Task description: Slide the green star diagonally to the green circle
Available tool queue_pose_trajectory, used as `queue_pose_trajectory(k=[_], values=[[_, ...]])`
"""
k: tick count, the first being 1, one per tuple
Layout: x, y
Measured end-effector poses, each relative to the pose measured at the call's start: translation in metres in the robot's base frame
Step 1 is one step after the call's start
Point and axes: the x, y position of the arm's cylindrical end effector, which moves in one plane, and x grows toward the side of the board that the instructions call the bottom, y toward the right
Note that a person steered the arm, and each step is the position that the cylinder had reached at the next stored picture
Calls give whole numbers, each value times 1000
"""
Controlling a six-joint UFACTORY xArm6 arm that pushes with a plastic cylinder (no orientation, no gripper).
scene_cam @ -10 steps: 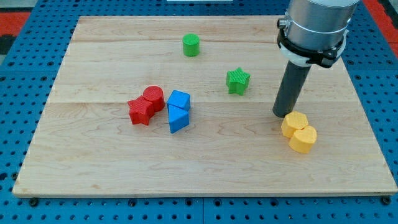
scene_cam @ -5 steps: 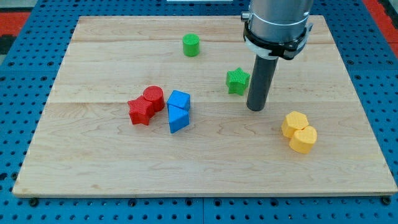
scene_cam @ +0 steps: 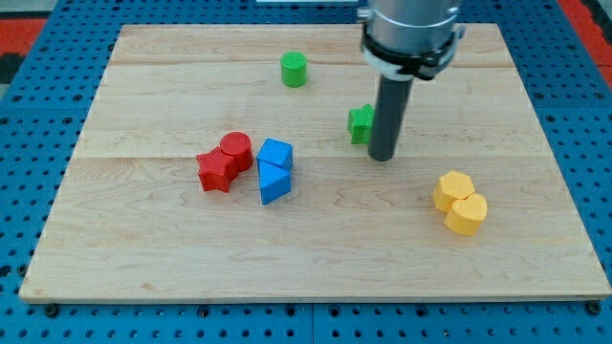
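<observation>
The green star (scene_cam: 360,124) lies right of the board's centre, partly hidden behind my rod. My tip (scene_cam: 382,157) rests on the board just to the lower right of the star, touching or almost touching it. The green circle (scene_cam: 295,69) stands near the view's top, up and to the left of the star, with bare wood between them.
A red star (scene_cam: 216,171) and a red cylinder (scene_cam: 236,150) sit together left of centre. Two blue blocks (scene_cam: 274,170) lie right beside them. Two yellow blocks (scene_cam: 460,203) sit at the lower right. The wooden board (scene_cam: 143,248) lies on a blue pegboard.
My tip has moved from beside the yellow blocks to the upper left, up against the green star's lower right side. No block has visibly moved.
</observation>
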Motion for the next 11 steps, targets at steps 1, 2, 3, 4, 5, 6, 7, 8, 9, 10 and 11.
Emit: queue_pose_trajectory(k=[1,2,3,4,5,6,7,8,9,10,11], values=[[15,-29],[-15,-26],[-38,-19],[-48,-19],[-48,-19],[-48,-25],[-48,-25],[-44,-12],[-28,-4],[29,-30],[109,-95]])
